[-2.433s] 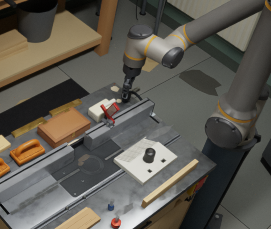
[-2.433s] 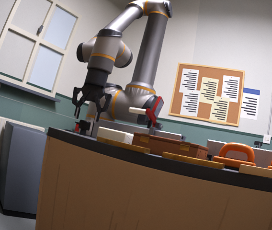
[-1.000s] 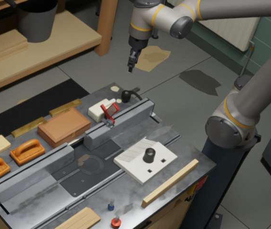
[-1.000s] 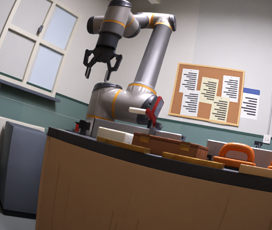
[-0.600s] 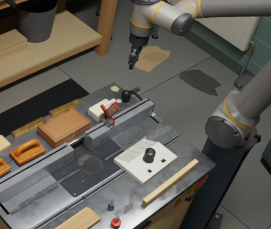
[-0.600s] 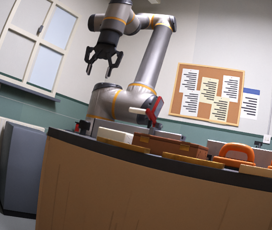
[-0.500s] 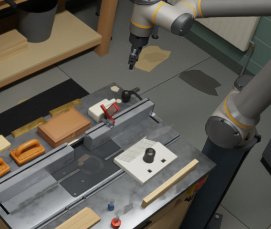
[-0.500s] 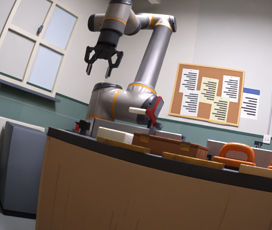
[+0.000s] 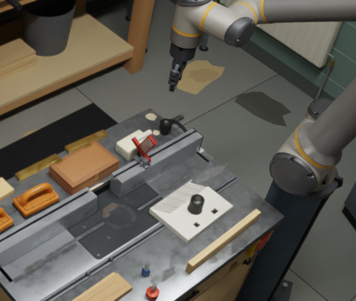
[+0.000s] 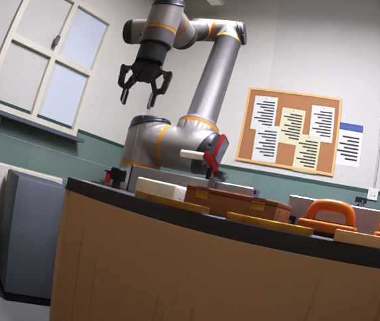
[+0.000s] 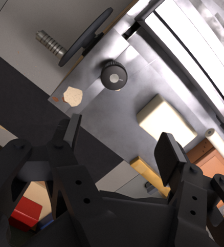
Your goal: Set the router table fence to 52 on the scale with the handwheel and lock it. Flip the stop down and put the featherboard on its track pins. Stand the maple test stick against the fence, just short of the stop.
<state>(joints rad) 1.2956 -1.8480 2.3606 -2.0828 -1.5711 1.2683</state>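
The red flip stop [image 9: 144, 147] [image 10: 214, 154] stands raised on top of the grey split fence [image 9: 159, 160], near its far half. The white featherboard [image 9: 191, 210] with a black knob lies flat on the table in front of the fence, and the maple stick [image 9: 223, 240] lies flat near the right edge. The black lock knob [image 9: 165, 126] [image 11: 114, 78] sits at the table's far corner, with the handwheel [image 11: 84, 38] on the table edge beyond it. My gripper [image 9: 173, 77] [image 10: 137, 97] [image 11: 119, 138] hangs high above that corner, open and empty.
A brown wooden case [image 9: 83, 167] lies behind the fence, beside a cream block [image 9: 129, 147], two brass bars [image 9: 86, 141] and two orange push blocks [image 9: 35, 198]. Small blue [image 9: 145, 271] and red [image 9: 152, 292] knobs stand near the front edge.
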